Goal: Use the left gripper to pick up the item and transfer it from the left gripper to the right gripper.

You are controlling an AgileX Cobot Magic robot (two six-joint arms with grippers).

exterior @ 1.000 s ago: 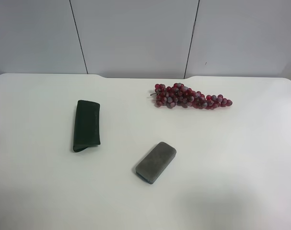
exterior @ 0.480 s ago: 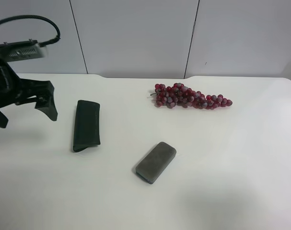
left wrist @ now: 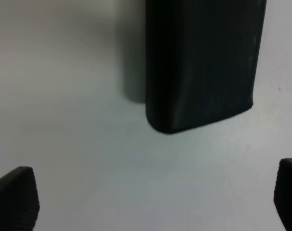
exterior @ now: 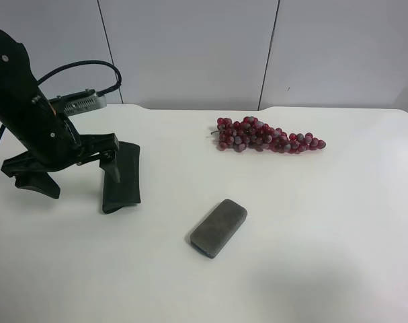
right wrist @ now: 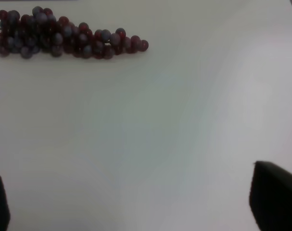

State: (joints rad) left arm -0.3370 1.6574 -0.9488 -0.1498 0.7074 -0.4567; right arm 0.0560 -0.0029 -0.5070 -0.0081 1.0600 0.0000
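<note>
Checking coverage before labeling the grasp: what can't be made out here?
Exterior high: the left hand covers one edge of the green case, so contact cannot be told; the right hand is out of frame.
Left wrist: the case runs off the frame edge; only fingertips show.
Right wrist: only two blurred fingertips show; no case in view.

Grapes (exterior: 267,136), grey block (exterior: 218,227), white table (exterior: 338,256)
</note>
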